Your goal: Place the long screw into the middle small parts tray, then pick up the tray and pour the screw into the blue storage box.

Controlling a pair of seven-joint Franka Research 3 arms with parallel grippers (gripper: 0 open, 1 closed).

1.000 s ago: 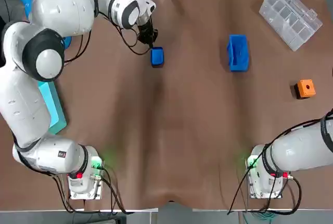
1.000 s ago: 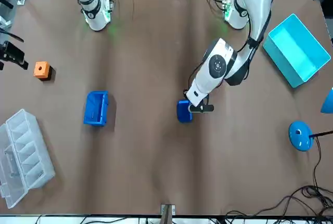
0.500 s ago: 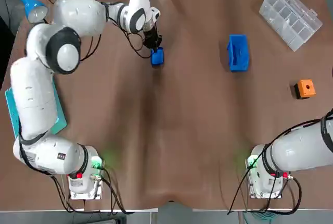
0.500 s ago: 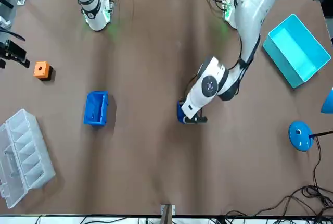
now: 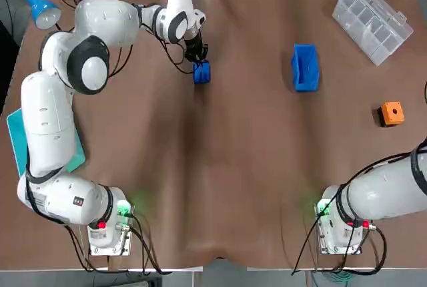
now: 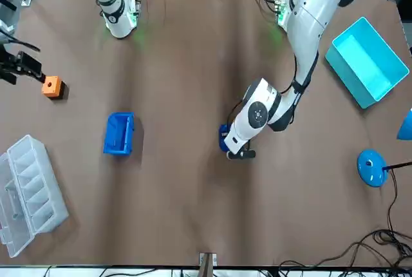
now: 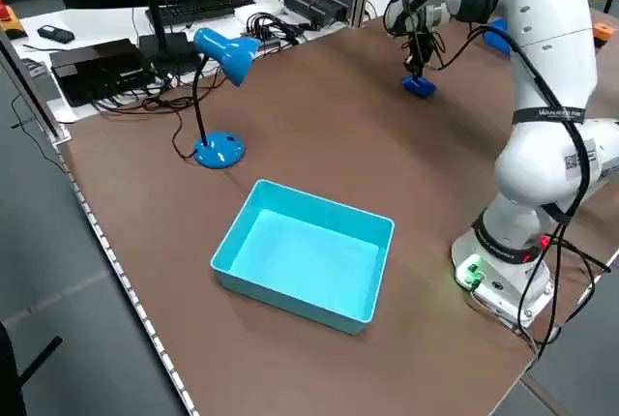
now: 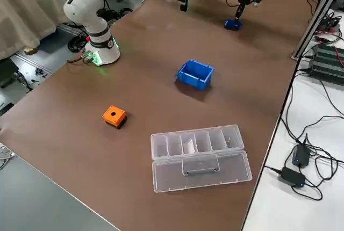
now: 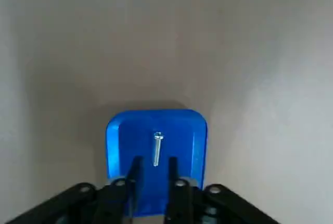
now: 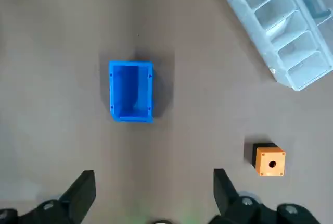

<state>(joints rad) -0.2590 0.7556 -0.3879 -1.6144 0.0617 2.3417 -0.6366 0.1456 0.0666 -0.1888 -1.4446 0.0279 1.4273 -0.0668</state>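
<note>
- At the far middle of the table, the left gripper sits low over the small parts tray. Its fingers are a narrow gap apart, clamping nothing.
- The long screw lies flat inside the tray, its tip between the fingertips. First half looks done!
- Now the pickup. I'd close squarely and firmly on one tray wall, then lift level so the screw can't roll out early.
- Carry it to the blue storage box (I take that for the deep-blue bin near the middle of the table) and tip only once it's over the box.
- The right gripper hangs spread wide, high above that blue bin.
</note>
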